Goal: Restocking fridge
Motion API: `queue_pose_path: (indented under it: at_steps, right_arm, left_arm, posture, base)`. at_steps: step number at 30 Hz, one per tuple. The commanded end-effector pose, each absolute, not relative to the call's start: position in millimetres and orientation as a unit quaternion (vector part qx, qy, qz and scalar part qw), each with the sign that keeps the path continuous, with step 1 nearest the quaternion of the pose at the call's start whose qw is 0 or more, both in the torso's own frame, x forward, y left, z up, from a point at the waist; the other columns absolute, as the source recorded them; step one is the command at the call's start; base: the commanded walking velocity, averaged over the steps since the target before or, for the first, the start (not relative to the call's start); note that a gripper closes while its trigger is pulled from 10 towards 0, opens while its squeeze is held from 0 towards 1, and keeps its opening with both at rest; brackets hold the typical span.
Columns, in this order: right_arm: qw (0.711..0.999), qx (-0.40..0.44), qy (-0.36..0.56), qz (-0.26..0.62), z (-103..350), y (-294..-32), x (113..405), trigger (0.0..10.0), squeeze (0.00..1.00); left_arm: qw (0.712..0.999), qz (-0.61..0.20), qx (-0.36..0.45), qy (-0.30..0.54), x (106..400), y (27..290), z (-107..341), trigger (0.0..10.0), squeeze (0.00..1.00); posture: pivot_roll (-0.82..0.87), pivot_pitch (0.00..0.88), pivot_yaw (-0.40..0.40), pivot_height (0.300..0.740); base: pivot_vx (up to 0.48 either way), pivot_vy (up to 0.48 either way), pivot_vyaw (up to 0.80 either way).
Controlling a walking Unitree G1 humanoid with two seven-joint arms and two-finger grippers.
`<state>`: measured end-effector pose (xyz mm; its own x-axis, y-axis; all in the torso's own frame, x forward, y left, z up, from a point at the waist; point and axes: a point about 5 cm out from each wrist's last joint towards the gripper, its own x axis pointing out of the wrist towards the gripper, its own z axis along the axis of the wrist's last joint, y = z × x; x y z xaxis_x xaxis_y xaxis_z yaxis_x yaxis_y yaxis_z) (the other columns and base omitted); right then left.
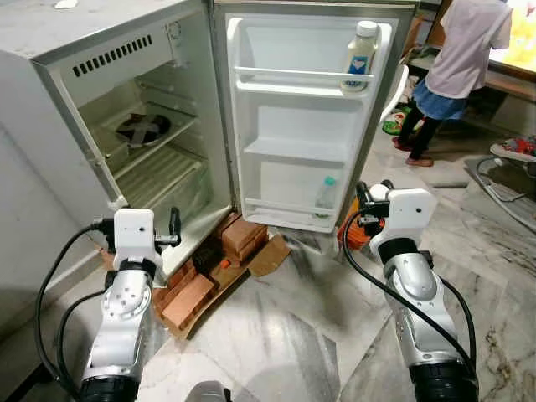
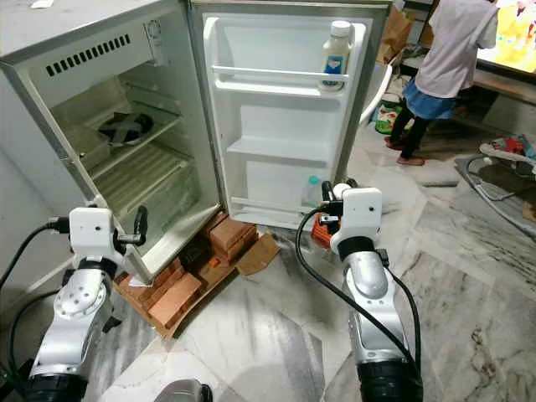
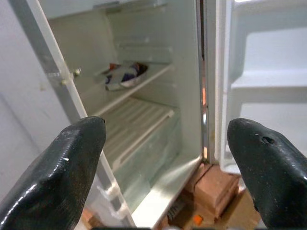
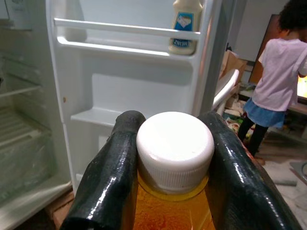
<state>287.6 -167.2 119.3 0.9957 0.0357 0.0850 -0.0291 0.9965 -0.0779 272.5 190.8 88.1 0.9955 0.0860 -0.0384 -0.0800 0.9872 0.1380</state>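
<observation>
The small white fridge (image 1: 50,92) stands open, its door (image 1: 293,126) swung wide towards me. On the top door shelf stands a white sauce bottle (image 1: 361,55), and a small clear bottle with a green cap (image 1: 326,198) stands on the bottom door shelf. My right gripper (image 4: 173,125) is shut on an orange bottle with a white cap (image 4: 175,148), held low before the door's lower right corner. My left gripper (image 3: 165,139) is open with nothing in it, facing the fridge interior. A dark wrapped item (image 3: 124,74) lies on the upper wire shelf.
The fridge rests on red bricks (image 1: 243,239) and torn cardboard (image 1: 270,255) on a marble floor (image 1: 276,335). A person (image 1: 456,59) stands at the back right beside a low bench. Cables and a metal frame (image 1: 502,193) lie on the floor at right.
</observation>
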Motion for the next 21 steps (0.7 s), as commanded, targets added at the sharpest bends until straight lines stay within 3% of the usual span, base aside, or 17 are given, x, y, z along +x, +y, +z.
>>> queue_pose_path:
  at_steps: [1,8,10,21]
  right_arm:
    - [0.997,-0.041,-0.066,0.018,129.5,-166.7,286.7,10.0,0.00]
    - [0.997,-0.041,-0.063,0.012,127.4,-170.9,286.6,10.0,0.00]
    - [0.997,-0.039,-0.062,0.014,127.2,-169.0,288.2,10.0,0.00]
    - [0.997,-0.033,-0.062,0.032,126.3,-160.3,288.5,10.0,0.00]
  left_arm:
    - [0.998,0.020,0.062,0.021,274.0,185.2,88.4,10.0,0.00]
    - [0.997,-0.013,0.069,0.014,275.8,178.3,93.4,10.0,0.00]
    - [0.997,-0.024,0.070,0.008,276.4,177.2,95.4,10.0,0.00]
    - [0.997,-0.042,0.071,0.005,276.9,172.0,97.3,10.0,0.00]
  posture:
    - [0.05,0.000,-0.028,0.740]
    - [0.04,0.000,-0.015,0.740]
    - [0.05,0.000,-0.012,0.740]
    - [0.05,0.000,-0.014,0.740]
  base:
    - [0.000,0.000,0.00]
    - [0.039,0.298,0.00]
    - [0.319,0.360,0.00]
    - [0.461,0.000,0.00]
